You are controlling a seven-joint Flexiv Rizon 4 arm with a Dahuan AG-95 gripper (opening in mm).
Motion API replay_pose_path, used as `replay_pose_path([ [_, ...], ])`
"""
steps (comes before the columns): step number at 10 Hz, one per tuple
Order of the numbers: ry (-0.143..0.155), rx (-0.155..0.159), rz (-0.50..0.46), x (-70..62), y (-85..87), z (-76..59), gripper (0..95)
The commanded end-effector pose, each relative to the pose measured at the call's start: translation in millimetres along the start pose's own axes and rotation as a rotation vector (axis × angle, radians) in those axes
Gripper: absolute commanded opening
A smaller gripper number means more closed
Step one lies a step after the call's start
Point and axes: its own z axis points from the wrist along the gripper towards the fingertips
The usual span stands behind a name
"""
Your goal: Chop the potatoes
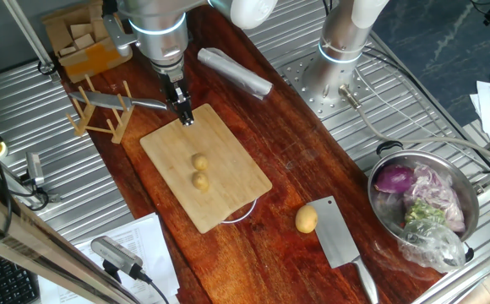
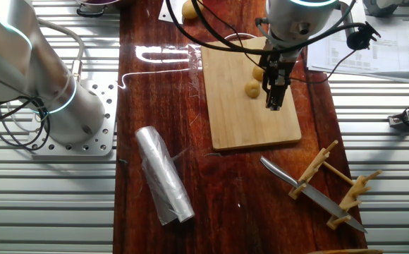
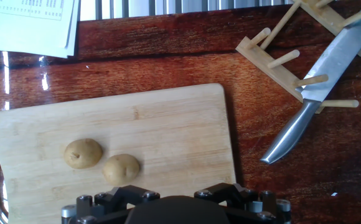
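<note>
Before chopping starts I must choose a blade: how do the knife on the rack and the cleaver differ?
The knife has a long, narrow, pointed blade; the cleaver has a broad rectangular one. The knife rests across the wooden rack, near the gripper; the cleaver lies flat on the table beside the large potato, far from the gripper. Both are bare steel and unheld.

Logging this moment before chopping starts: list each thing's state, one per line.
potatoes: whole, uncut, two side by side on the board, one on the table by the cleaver
cutting board: flat on the table
knife: resting on the wooden rack
cleaver: flat on the table
hand: empty, over the board's end
</note>
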Motion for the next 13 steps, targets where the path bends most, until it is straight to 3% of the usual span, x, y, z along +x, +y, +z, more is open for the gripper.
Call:
replay_pose_path([
  [1, 0.044, -0.027, -0.014, 0.1, 0.2, -0.2, 0.0],
  [4, 0.043, 0.001, -0.090, 0.5, 0.3, -0.3, 0.0],
  [6, 0.042, -0.015, -0.099, 0.3, 1.1, 0.2, 0.0],
  [13, 0.042, -0.010, -0.050, 3.1, 1.5, -1.0, 0.0],
])
